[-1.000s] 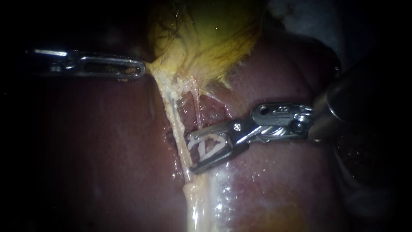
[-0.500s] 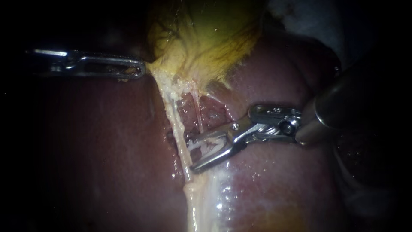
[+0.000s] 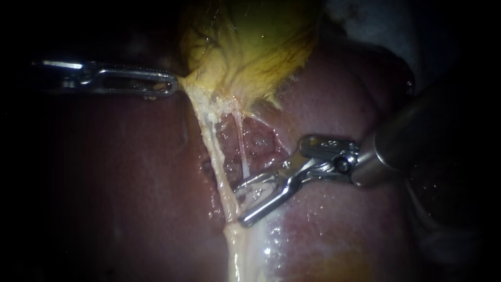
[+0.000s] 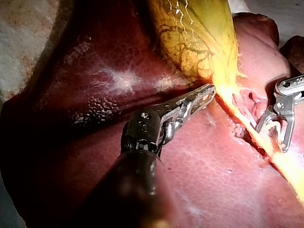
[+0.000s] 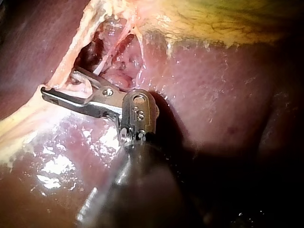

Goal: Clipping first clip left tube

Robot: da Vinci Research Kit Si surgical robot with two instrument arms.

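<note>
The yellow gallbladder (image 3: 250, 47) lies on the dark red liver (image 3: 125, 183). My left instrument (image 3: 175, 86) is shut on the gallbladder's lower edge (image 4: 216, 88) and holds it taut. From there the thick pale left tube (image 3: 211, 141) runs down, with a thin right tube (image 3: 241, 141) beside it. My right instrument (image 3: 240, 205) comes in from the right, its jaws open with a white clip (image 4: 273, 126) between them. The jaw tips reach the left tube's right side; the thin tube ends behind the upper jaw. In the right wrist view the open jaws (image 5: 58, 81) meet the pale strand (image 5: 71, 47).
Wet, glistening pale tissue (image 3: 245, 250) continues down from the tubes over the liver. A raw pink dissected pocket (image 3: 258, 141) lies between the tubes and the right instrument. A pale cloth (image 4: 23, 33) lies beyond the liver's edge.
My right instrument has rolled and slid left and down, bringing its open jaw tips up to the left tube. The left instrument has kept its hold and place.
</note>
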